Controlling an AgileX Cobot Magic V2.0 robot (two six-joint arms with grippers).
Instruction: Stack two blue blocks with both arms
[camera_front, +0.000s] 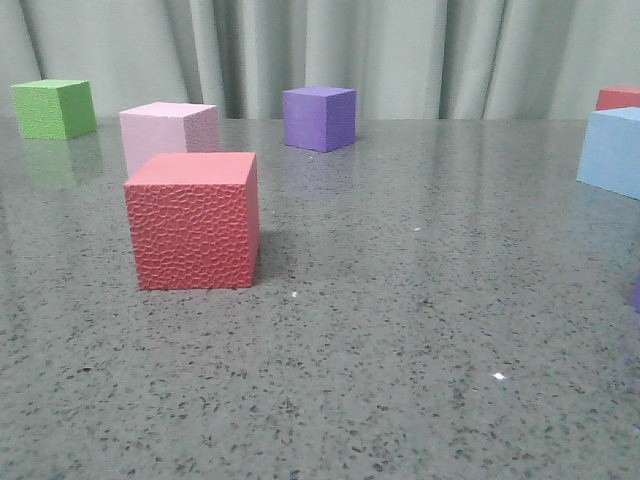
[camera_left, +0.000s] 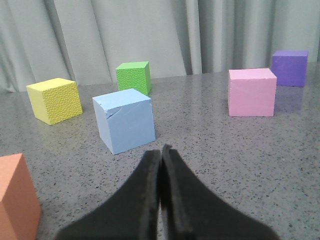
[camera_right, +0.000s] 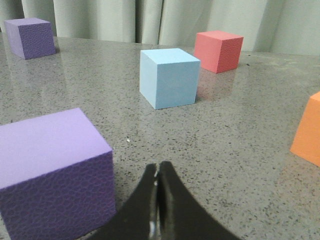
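Observation:
One light blue block (camera_left: 125, 120) stands on the grey table just ahead of my left gripper (camera_left: 161, 152), which is shut and empty, low over the table. A second light blue block (camera_right: 169, 77) stands ahead of my right gripper (camera_right: 158, 170), also shut and empty, with bare table between them. In the front view a blue block (camera_front: 612, 150) shows at the right edge, partly cut off. Neither gripper shows in the front view.
In the front view a red cube (camera_front: 193, 220), pink cube (camera_front: 167, 130), green cube (camera_front: 54, 108) and purple cube (camera_front: 319, 117) stand on the table. A large purple cube (camera_right: 52, 170) sits right beside my right gripper. Yellow (camera_left: 54, 100) and orange (camera_left: 15, 197) cubes are near my left gripper.

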